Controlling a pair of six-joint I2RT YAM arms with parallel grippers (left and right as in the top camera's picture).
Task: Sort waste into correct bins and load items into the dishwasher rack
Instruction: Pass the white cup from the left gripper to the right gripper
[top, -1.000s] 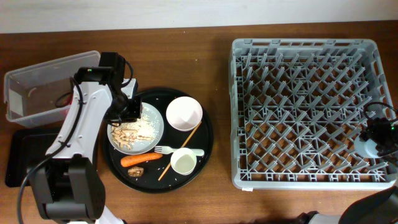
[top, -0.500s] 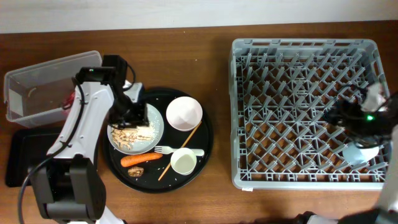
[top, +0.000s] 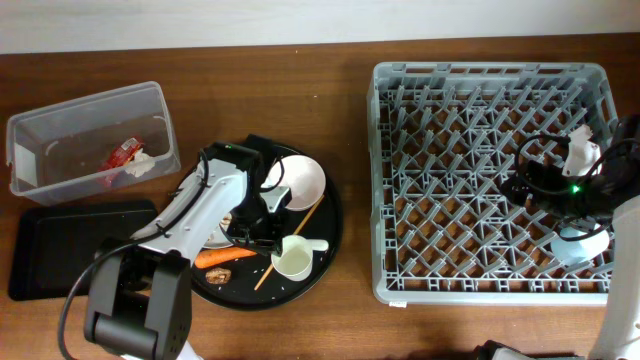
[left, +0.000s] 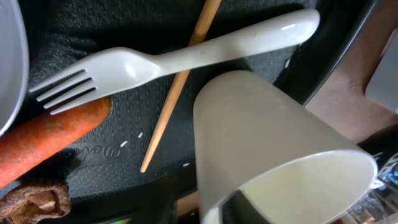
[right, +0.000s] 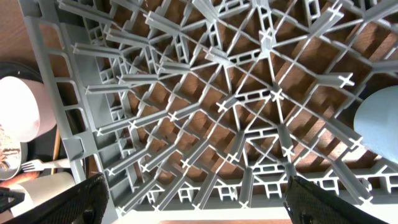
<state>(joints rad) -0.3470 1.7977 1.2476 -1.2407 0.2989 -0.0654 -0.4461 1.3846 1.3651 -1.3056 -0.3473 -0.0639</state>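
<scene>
My left gripper (top: 272, 250) (left: 217, 210) is shut on the rim of the small white cup (top: 293, 262) (left: 273, 149), one finger inside and one outside. Beside the cup lie the white fork (left: 168, 59), the chopstick (left: 177, 87), the carrot (top: 225, 257) (left: 43, 146) and a beige scrap (left: 31, 199). The white bowl (top: 300, 182) stands behind them. My left arm hides most of the plate (left: 7, 62). My right gripper (top: 525, 182) (right: 205, 208) hangs open above the dishwasher rack (top: 400, 290) (right: 205, 106), apart from the pale blue cup (top: 580, 245) (right: 379, 121) standing in it.
All tableware on the left sits on a big round black tray (top: 335, 225). The clear tub (top: 60, 125) at the far left holds a red wrapper (top: 122, 153) and a napkin (top: 140, 166). The shallow black tray (top: 60, 250) lies in front of it.
My left gripper left the plate, swung to the tray's front and closed on the small white cup. My right gripper let go of the pale blue cup, opened and moved left over the rack.
</scene>
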